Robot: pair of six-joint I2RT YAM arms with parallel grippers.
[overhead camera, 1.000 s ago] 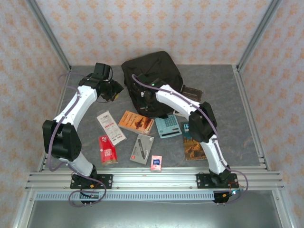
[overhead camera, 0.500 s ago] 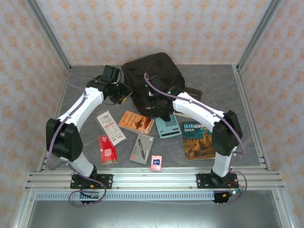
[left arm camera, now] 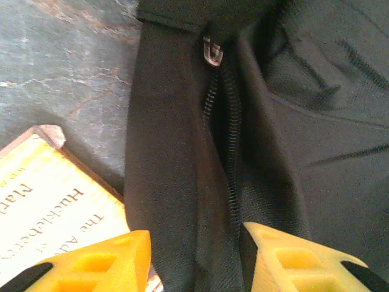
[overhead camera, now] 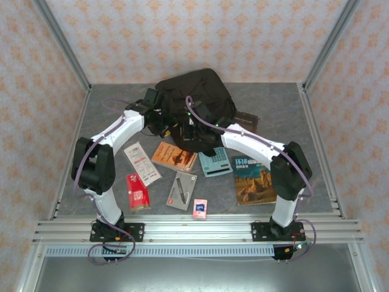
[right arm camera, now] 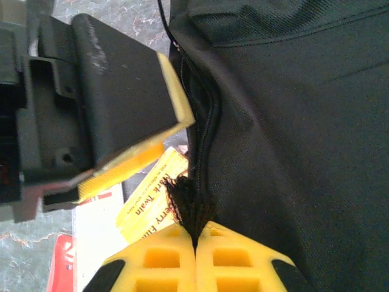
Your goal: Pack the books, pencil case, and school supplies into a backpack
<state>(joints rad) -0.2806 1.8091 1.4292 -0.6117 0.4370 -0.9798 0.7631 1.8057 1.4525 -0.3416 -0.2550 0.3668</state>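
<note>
The black backpack (overhead camera: 203,97) lies at the back centre. My right gripper (right arm camera: 196,234) is shut on a frayed black tab (right arm camera: 189,204) beside the backpack's zip (right arm camera: 203,131), at the bag's front edge (overhead camera: 193,126). My left gripper (left arm camera: 194,255) stands open astride a fold of backpack fabric (left arm camera: 176,182) next to the zip, below its pull (left arm camera: 213,52). In the top view it sits at the bag's left edge (overhead camera: 163,118). The orange book (overhead camera: 175,156) lies just in front of both. The desert book (overhead camera: 253,178), calculator (overhead camera: 216,161) and small supplies lie nearer. The pencil case is out of view.
A white-and-red card (overhead camera: 141,162), red packet (overhead camera: 138,191), grey flat box (overhead camera: 182,190) and tiny blue-and-pink box (overhead camera: 199,208) lie front left. A dark flat item (overhead camera: 246,118) rests right of the backpack. Metal frame posts and patterned walls close in the table.
My left arm has moved a little right to the backpack's zip edge, its jaws widening. The right arm's elbow moved right, uncovering the desert book; its gripper stayed shut.
</note>
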